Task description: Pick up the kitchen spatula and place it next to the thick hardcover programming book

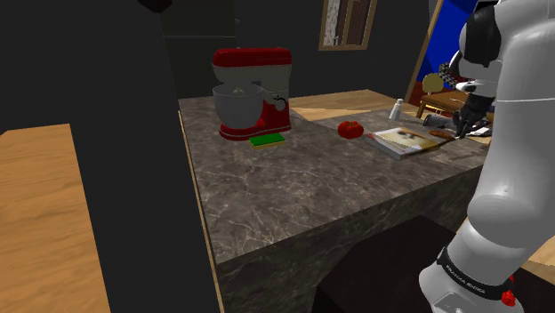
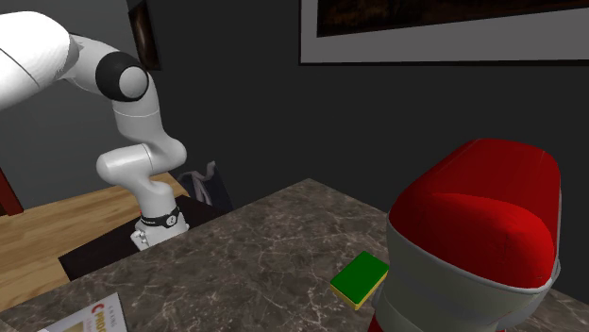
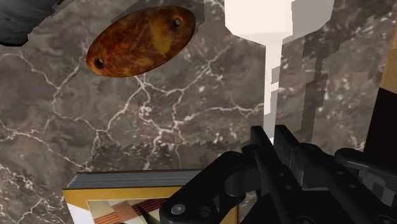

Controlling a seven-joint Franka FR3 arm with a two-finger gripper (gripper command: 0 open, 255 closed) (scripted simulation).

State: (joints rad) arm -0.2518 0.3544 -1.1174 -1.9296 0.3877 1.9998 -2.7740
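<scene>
In the wrist view my black gripper (image 3: pixel 271 139) is shut on the thin handle of a cream-white spatula (image 3: pixel 273 70), whose broad blade points away from the fingers, above the marble counter (image 3: pixel 159 121). The hardcover book (image 3: pixel 121 191), dark-edged with a yellow and cream cover, lies on the counter just beside and below the gripper. In the shoulder view the book (image 1: pixel 405 140) lies near the counter's right end, with the gripper (image 1: pixel 464 123) just to its right. A corner of the book (image 2: pixel 94 316) shows in the second exterior view.
A red stand mixer (image 1: pixel 252 93) with a grey bowl stands at the counter's back, a green sponge (image 1: pixel 267 140) in front of it. A red round object (image 1: pixel 350 129) and a small shaker (image 1: pixel 397 108) sit near the book. A brown oval plaque (image 3: pixel 141 40) lies beyond the book.
</scene>
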